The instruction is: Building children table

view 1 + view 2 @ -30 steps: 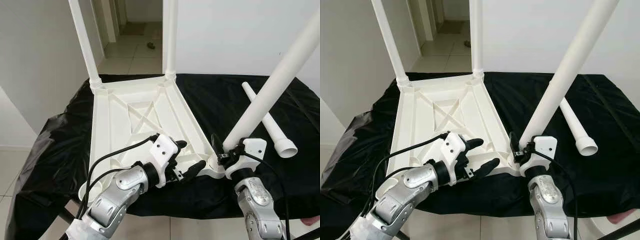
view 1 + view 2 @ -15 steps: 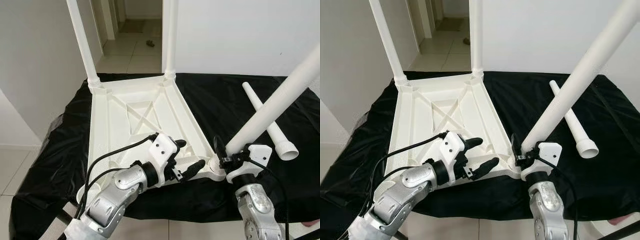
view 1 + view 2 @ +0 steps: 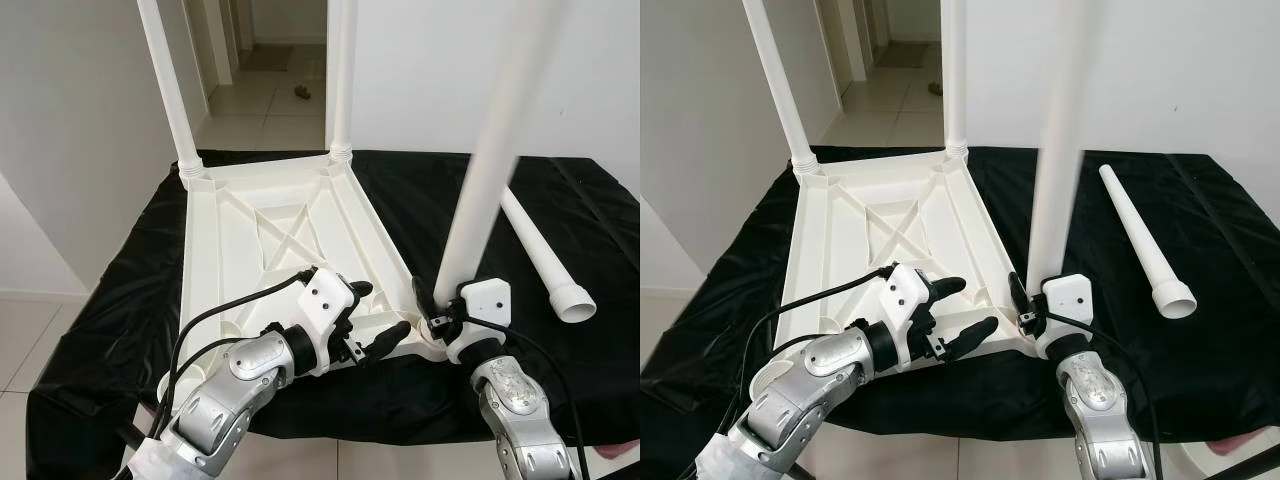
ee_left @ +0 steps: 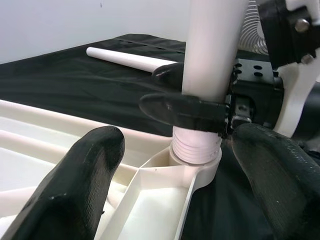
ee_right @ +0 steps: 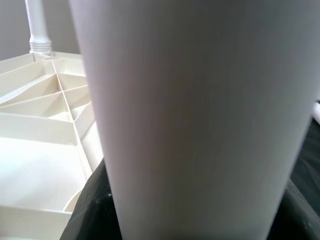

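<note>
Black cloth [image 3: 110,300] drapes the bench. At lower right, the right gripper [image 3: 440,318] clamps the white plastic leg [image 3: 480,190], upright, threaded end in the upturned white tabletop [image 3: 240,250] corner socket [image 4: 196,161]; the left gripper [image 3: 380,315], fingers spread, hovers beside.

White table leg [image 5: 200,115] very close to lens, upright, smooth, blurred. Behind it, ribbed underside of white tabletop [image 5: 45,130], ribs meeting at angles. Second leg [image 5: 37,25] stands at far corner, threaded collar at base. Dark right tool fingers [image 5: 92,210] flank near leg's lower end. Grey wall behind.
</note>
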